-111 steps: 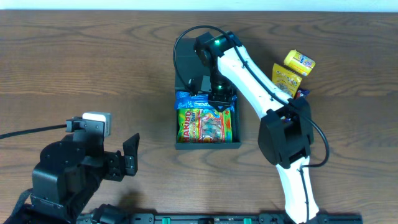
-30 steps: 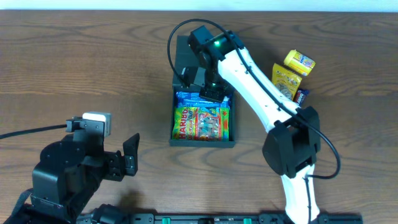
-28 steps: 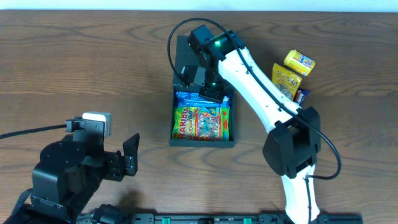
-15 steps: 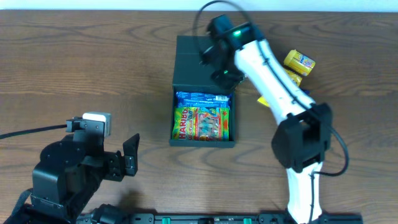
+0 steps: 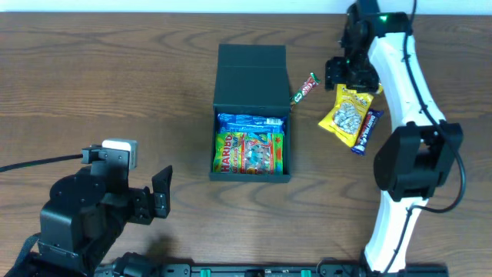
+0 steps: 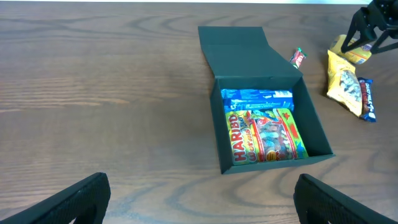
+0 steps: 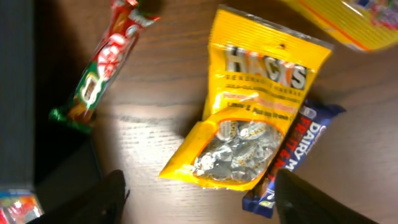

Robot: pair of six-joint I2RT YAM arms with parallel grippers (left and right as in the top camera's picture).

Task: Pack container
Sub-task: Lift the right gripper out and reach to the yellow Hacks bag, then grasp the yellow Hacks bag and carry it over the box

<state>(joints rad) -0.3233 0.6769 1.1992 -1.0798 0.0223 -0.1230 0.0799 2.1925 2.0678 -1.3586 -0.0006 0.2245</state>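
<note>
Overhead first: container point(image 5: 251, 165) sits mid-surface point(image 5: 115, 85) with its hinged lid point(image 5: 251, 73) folded flat back, and inside lie a Haribo bag point(image 5: 250, 151) and, at the hinge end, a blue packet point(image 5: 250, 121). Just off the container's right wall near the hinge lies a red-green candy bar point(image 5: 305, 87). Farther out on that side are a yellow Hacks bag point(image 5: 346, 115) and a Dairy Milk bar point(image 5: 367, 131) touching it. The right pincer point(image 5: 350, 77) hangs over the Hacks bag's far end, well apart from the container. The left pincer point(image 5: 157, 192) stays off the container's near left corner. From the left wrist, the left pincer point(image 6: 200, 186) is spread wide with nothing between its fingers, the container point(image 6: 273, 163) lying ahead of it. From the right wrist, the right pincer point(image 7: 199, 193) is also spread wide and grips nothing. Below it lie the Hacks bag point(image 7: 261, 112) with the Dairy Milk bar point(image 7: 298, 155) tucked under its edge, the candy bar point(image 7: 102, 68) toward the container point(image 7: 18, 93), and a yellow item point(image 7: 348, 18) at the frame's edge, possibly another snack.
</note>
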